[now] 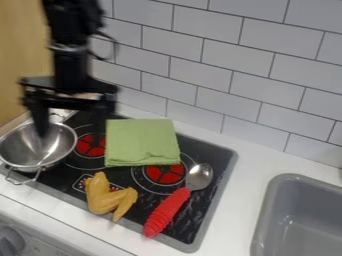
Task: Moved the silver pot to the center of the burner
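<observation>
While the silver pot (25,152) sits at the stovetop's (195,215) left edge, the gripper (71,133) hangs wide open, one finger (41,120) over the bowl. Green cloth (141,142) kinda crowds both red burners (90,145), chicken wing (103,198) and spoon (165,212) nearby. Grey sink's (300,220) off right.

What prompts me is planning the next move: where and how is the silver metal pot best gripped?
Probably by the rim of the silver metal pot, on its right in view, from straight above, fingers straddling the wall: its mouth faces up and the wall looks thin.
</observation>
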`<state>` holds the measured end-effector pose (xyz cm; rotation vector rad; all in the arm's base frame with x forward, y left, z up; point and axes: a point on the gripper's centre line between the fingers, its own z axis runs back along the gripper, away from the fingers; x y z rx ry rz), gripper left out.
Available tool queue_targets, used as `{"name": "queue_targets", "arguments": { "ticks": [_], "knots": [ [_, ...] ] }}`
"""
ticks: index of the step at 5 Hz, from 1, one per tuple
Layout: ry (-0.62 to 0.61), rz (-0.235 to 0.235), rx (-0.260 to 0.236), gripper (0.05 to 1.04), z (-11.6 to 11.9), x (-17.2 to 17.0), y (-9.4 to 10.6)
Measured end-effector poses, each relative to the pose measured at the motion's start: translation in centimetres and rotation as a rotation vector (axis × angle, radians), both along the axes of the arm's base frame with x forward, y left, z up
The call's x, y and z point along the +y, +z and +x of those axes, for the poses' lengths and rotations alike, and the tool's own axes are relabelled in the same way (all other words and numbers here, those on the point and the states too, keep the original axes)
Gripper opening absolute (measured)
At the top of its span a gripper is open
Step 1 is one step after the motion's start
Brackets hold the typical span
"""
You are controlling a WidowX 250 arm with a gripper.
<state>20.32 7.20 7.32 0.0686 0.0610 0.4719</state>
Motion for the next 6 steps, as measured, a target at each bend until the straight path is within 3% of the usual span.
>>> {"name": "queue_targets", "arguments": {
  "ticks": [1, 2, 3, 5, 6],
  "knots": [
    [0.11, -0.011, -0.057, 0.999, -1.5, 4.7, 0.2],
    [0.158, -0.043, -0.093, 0.999, -2.0, 6.9, -0.2],
    [0.186, -0.128, -0.117, 0.999, -1.0, 7.9, -2.0],
    [0.196, -0.196, -0.147, 0.999, -0.3, 8.1, -4.3],
    [0.222, -0.269, -0.164, 0.999, 0.2, 8.7, -5.8]
  ]
}}
